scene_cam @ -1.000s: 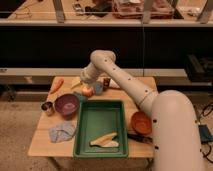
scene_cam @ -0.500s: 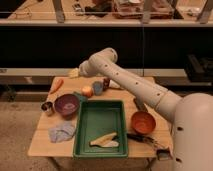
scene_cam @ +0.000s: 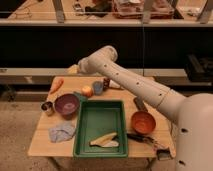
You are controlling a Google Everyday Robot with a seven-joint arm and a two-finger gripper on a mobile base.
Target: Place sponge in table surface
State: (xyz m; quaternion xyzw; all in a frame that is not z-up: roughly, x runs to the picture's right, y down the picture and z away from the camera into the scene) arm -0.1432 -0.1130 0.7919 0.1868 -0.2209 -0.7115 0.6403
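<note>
My gripper (scene_cam: 76, 67) hung over the counter's (scene_cam: 42, 144) far-left edge, jaws apparently clasping the sponge (scene_cam: 72, 69); I feared letting go there would drop it behind.

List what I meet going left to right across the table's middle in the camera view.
Metal cup, purple bowl, green tray, orange bowl. The gripper holds the sponge by the table's far-left edge.

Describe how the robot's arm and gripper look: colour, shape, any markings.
The arm is a thick, smooth off-white tube with rounded joints, a row of small dark dots along its side, no loose cables visible. The gripper, at the arm's tip over the back left edge of the table, is too hidden to describe.
</note>
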